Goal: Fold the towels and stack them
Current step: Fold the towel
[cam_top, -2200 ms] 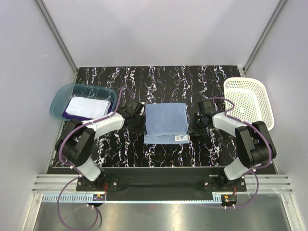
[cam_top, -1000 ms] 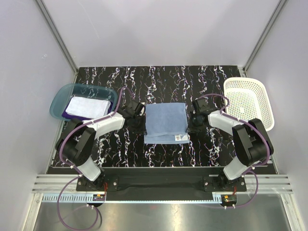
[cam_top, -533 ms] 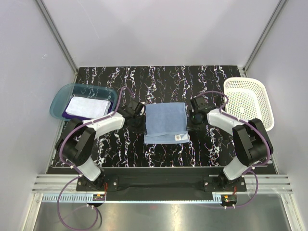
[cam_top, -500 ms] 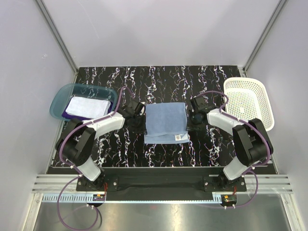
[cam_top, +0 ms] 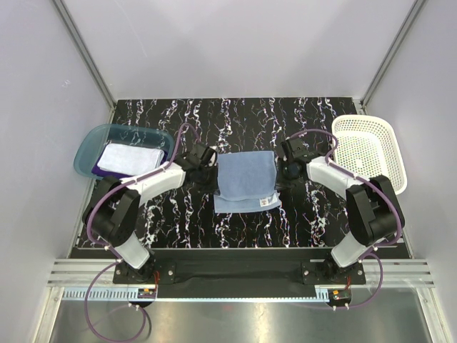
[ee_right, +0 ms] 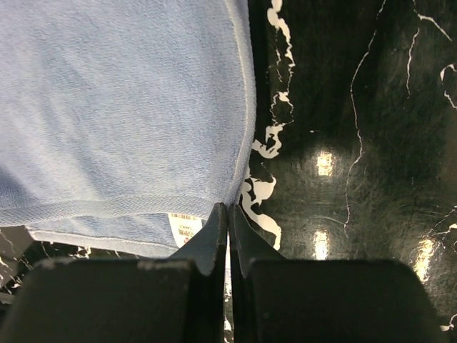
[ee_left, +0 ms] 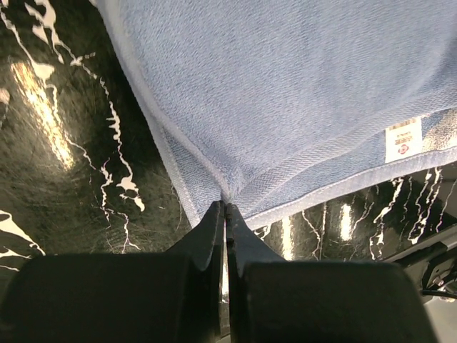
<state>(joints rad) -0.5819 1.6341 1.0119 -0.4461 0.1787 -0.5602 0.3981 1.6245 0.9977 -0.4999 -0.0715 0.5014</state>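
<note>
Firmly, both jaws closed; each pinches the blue towel.

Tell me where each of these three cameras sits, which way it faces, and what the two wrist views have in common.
Top external: above and behind the arms, looking down on the table; both arms show, left gripper and right gripper flanking the light blue towel.
Left wrist: on the left arm, looking down past its own shut fingers at the towel's left edge.
Right wrist: on the right arm, past its shut fingers at the towel's right edge.
Shared: both wrist views show the towel's white label.
</note>
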